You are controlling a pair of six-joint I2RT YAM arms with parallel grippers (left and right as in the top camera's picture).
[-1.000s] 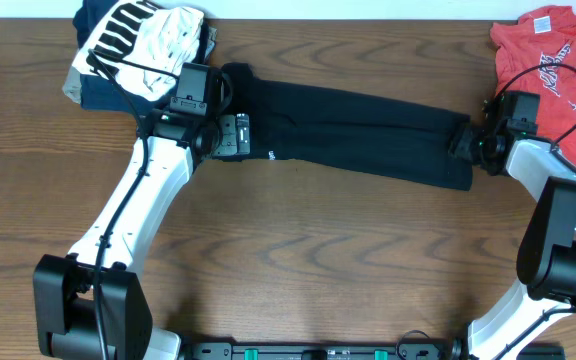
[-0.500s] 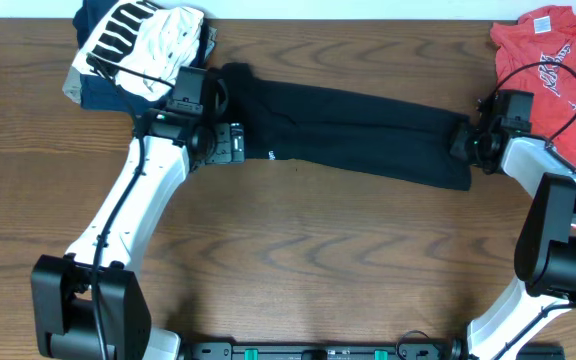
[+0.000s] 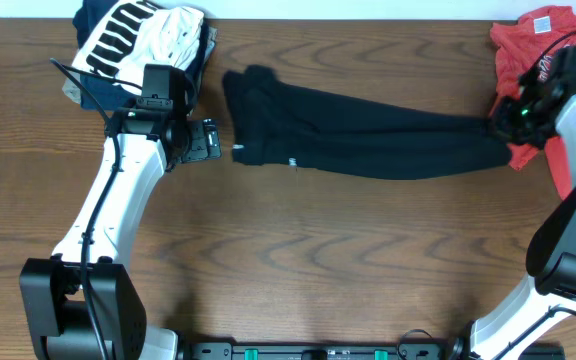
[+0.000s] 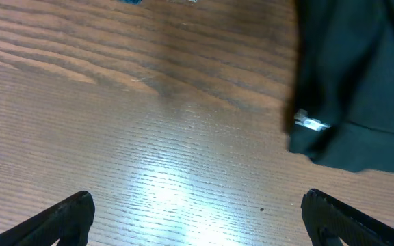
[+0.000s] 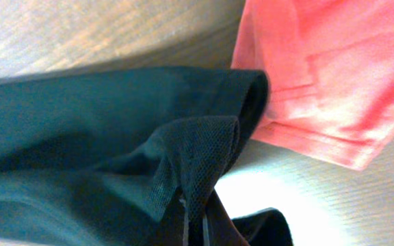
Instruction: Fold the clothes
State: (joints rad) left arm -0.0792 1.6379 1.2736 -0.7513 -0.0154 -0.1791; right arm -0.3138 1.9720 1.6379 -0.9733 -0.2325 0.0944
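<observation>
Black soft fabric garment (image 3: 368,140) stretches across the wooden worktop (image 3: 318,260), one end pinched by the right tool (image 5: 191,220) beside a coral-red T-shirt (image 5: 320,75), left tool (image 4: 197,212) spread wide, empty.

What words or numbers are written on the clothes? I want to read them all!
Nothing here can be read.
On the red T-shirt: white lettering, mostly hidden and too small to read.
On the black garment: a tiny white logo, too small to read.
At its corner: a white tag, too blurred to read.
</observation>
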